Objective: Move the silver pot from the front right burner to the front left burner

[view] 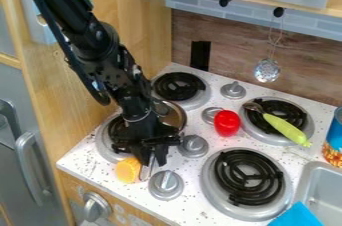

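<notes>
While the arm comes in from the upper left, its pincer (153,158) hangs low over the front left part of the speckled white bench (93,162). Whether it is spread, pressed together or pinching something, I cannot tell. Right by its tips is a slim silvery thing (147,171), partly hidden, and just to the left of that an orange-yellow block (127,170) sits near the bench's front edge. A knob (166,183) stands just to the right of the silvery thing, a little nearer the camera.

Behind the lower arm shows a round, shiny metal pan (175,116), partly hidden, between the rear left burner (179,86) and the front left one (115,129). A red pepper (227,123) sits on the bench, close beside a second knob (211,114) and left of the rear right burner (269,135). Across that burner lies a spoon (253,106) with a long green handle (286,129) slanting down to the right, its end past the coil. The front right burner (248,177) is bare. At the right edge are a blue can (338,132), the grey sink (324,188) and a blue cloth (296,216) by its corner. A strainer (267,70) hangs against the wall.
</notes>
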`<action>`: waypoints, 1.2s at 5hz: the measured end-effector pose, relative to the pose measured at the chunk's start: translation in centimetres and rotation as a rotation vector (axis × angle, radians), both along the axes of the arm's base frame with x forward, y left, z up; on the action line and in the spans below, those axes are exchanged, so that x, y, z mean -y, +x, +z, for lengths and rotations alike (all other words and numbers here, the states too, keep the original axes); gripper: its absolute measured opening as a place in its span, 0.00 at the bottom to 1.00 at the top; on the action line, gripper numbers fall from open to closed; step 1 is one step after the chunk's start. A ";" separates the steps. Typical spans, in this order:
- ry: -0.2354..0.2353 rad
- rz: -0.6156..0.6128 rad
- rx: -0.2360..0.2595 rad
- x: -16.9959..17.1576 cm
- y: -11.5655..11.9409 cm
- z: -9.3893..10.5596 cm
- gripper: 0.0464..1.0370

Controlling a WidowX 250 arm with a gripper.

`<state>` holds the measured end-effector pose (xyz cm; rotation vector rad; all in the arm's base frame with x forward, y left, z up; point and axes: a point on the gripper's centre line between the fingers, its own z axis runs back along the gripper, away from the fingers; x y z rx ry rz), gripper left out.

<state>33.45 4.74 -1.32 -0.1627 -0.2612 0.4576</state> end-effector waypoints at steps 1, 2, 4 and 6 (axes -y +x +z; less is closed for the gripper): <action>-0.019 0.010 0.005 -0.7 -0.6 0.6 0.38; -0.020 0.029 0.001 -1.8 -0.7 0.7 0.38; -0.005 0.049 0.002 -3.3 -0.4 1.2 0.38; -0.001 0.058 -0.058 -4.1 -0.3 0.2 0.38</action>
